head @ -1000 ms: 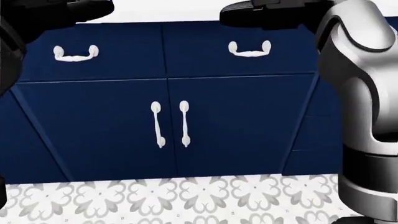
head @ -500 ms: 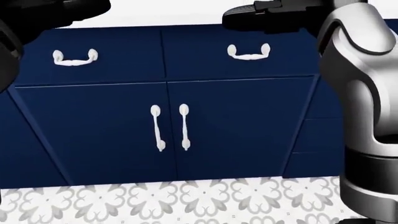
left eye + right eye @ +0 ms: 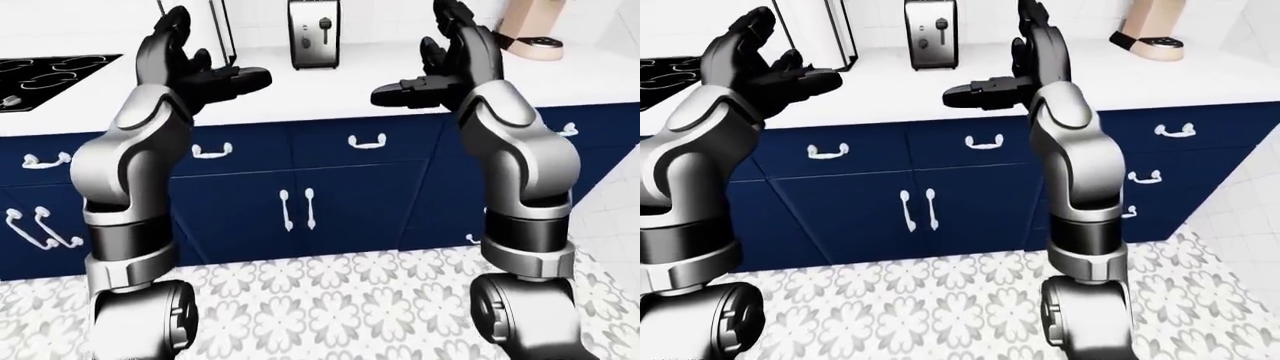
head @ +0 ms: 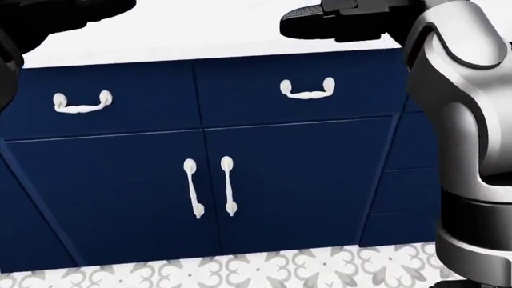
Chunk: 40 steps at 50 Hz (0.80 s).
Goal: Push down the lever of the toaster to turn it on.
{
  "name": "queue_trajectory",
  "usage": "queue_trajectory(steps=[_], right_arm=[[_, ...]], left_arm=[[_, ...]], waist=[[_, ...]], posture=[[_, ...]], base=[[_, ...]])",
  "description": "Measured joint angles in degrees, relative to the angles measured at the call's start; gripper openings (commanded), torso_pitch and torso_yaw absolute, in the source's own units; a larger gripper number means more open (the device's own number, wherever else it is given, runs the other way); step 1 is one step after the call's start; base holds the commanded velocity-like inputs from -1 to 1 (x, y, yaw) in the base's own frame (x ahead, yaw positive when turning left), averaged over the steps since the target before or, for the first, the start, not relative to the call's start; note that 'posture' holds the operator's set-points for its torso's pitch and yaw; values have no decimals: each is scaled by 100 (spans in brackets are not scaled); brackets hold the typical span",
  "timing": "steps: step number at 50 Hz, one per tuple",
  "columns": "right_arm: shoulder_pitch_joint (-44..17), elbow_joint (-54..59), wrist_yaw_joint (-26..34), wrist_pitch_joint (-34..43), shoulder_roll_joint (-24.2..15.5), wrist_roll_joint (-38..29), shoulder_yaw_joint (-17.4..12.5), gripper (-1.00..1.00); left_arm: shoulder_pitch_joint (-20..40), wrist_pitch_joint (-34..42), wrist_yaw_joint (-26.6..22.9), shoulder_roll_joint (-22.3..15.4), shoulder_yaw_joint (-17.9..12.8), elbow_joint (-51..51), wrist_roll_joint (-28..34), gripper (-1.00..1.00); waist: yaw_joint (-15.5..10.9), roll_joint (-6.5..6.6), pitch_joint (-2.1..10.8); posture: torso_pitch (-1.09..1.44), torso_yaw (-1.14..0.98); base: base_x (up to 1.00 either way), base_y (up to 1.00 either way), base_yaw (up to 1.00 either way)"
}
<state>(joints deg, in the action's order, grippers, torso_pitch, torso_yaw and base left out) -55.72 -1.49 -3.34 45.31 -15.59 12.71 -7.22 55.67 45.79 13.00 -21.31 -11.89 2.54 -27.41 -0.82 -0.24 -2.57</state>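
Observation:
The steel toaster (image 3: 314, 34) stands upright on the white counter (image 3: 330, 86) at the top middle of the left-eye view, its black lever (image 3: 325, 27) on the face toward me. It also shows in the right-eye view (image 3: 932, 34). My left hand (image 3: 205, 71) is raised over the counter edge, left of the toaster, fingers spread and empty. My right hand (image 3: 435, 71) is raised to the toaster's right, fingers spread and empty. Both hands are well short of the toaster.
Navy cabinets (image 4: 208, 180) with white handles (image 4: 207, 186) run under the counter. A black cooktop (image 3: 45, 75) lies at the left. A pink-and-white appliance (image 3: 532, 34) stands at the right. Patterned tile floor (image 3: 320, 300) is below.
The head view has shifted: cabinets and handles sit lower in the picture and less floor shows. The camera moved, not the cabinets. Both hands stay raised and open.

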Motion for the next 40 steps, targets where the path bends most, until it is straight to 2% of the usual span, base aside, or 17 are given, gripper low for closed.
queue_trajectory(steps=[2,4,7,9,13,15,16,17,21,26,28,31,33,36,38,40], right_arm=[[-28,-30,-3,-15,-16,-16,-29,100],[14,-37,-8,-51,-50,-37,-82,100],[77,59,-42,-8,-67,-85,-154,100],[44,58,-49,20,-65,-94,-139,100],[-7,-56,-19,-7,-65,-68,-108,100],[-31,-77,-12,-9,-64,-66,-99,100],[-37,-78,-7,-20,-42,-67,-86,100],[-10,-72,2,-26,-7,-63,-52,100],[35,-26,59,77,35,-14,57,100],[-21,-110,33,110,-17,-54,-41,100],[24,-143,11,90,-45,-80,-116,100],[48,-68,-16,136,-50,-115,-134,100],[6,-100,-10,142,-53,-112,-118,100],[-11,-176,16,79,-50,-100,-99,100],[-11,-176,23,81,-52,-96,-106,100],[-33,-145,24,86,-38,-98,-98,100]], left_arm=[[47,-25,-8,-3,-1,-63,-16,100],[12,-65,-26,57,42,-96,-37,100],[-17,4,-60,94,149,-4,-89,100],[-9,34,-59,80,128,13,-96,100],[42,-2,-27,45,60,-76,-82,100],[69,-17,-13,31,47,-111,-86,100],[75,-18,-6,11,32,-124,-90,100],[51,-25,2,-5,6,-131,-89,100],[-34,-9,47,-12,-37,-3,-38,100],[38,-6,22,25,40,-65,-53,100],[2,-4,-1,92,111,-96,-90,100],[-17,44,-34,98,163,-25,-126,100],[11,41,-25,87,131,-47,-110,100],[57,25,-2,73,86,-166,-100,100],[78,4,-4,72,90,-190,-107,100],[84,-12,-12,49,82,-162,-108,100]], waist=[[-9,-202,17],[80,-138,-27],[129,-176,-15],[116,-89,-5],[135,191,-41],[159,405,9],[146,449,44],[101,367,32],[45,216,26],[72,-218,3],[137,-159,0],[163,-212,107],[143,-142,124],[148,66,75],[172,259,65],[165,516,116]], posture=[[0,0],[0,0],[0,0],[0,0],[0,0],[0,0],[0,0],[0,0],[0,0],[0,0],[0,0],[0,0],[0,0],[0,0],[0,0],[0,0]], base=[[21,0,0],[20,0,0],[21,0,0],[21,0,0],[20,0,0],[17,7,0],[14,13,0],[9,21,0],[6,27,0],[6,30,0],[5,33,0],[5,34,0],[5,34,0],[5,34,0],[5,34,0],[5,34,0]])
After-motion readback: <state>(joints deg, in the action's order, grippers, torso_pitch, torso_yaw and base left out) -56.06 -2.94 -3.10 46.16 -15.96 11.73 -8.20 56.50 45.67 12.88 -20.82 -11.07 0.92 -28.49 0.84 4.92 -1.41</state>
